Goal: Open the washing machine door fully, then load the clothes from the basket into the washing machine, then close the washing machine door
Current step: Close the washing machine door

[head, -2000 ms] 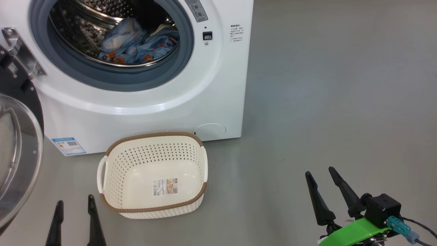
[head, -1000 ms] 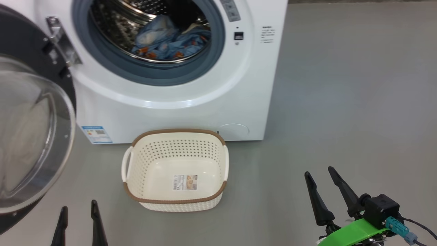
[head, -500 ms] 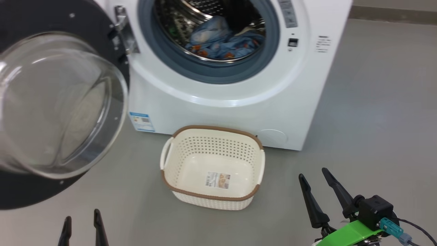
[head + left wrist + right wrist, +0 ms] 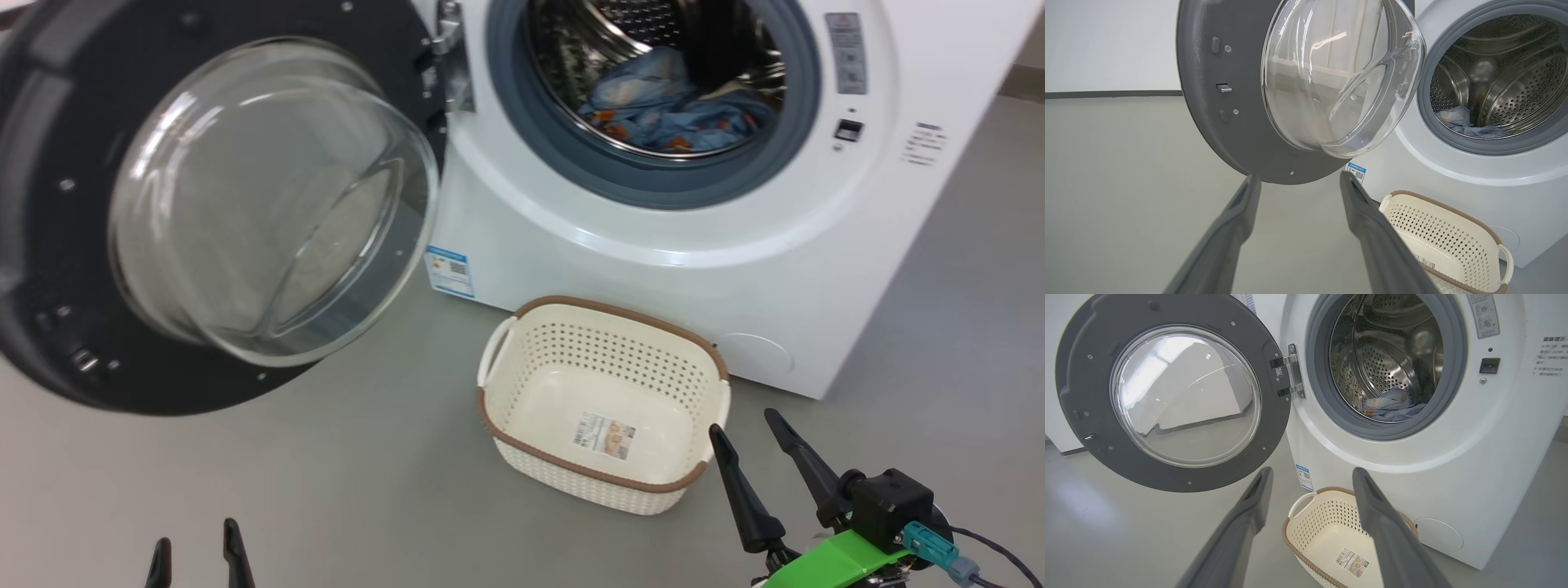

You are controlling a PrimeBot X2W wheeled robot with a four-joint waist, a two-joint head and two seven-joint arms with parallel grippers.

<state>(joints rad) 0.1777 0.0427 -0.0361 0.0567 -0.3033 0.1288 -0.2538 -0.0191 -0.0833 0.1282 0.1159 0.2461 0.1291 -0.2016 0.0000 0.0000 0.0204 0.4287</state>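
Washing machine (image 4: 653, 269), a big white front-loader, stood far right, its round glossy black glass-bowled door (image 4: 245, 204) wide open at left. Blue printed clothes (image 4: 669, 118) lay in its steel drum (image 4: 571, 57); the cream perforated basket (image 4: 588, 488) sat empty nearby. Your left gripper (image 4: 194, 535) and right gripper (image 4: 744, 420) hung released. Pushing the door's outer rim looked your best closing move.

- Head camera has swung left. The washing machine (image 4: 653, 286) and basket (image 4: 604, 359) now sit further right in the head view; that's a view shift, not the things moving.
- The washing machine door (image 4: 269, 204) was cut off at the left edge and is now almost fully in frame.
- The left gripper (image 4: 196, 535) is lower in the head view, with just its tips above the bottom edge.
- The right gripper (image 4: 744, 420) is slightly lower, and one tip now overlaps the basket's corner.
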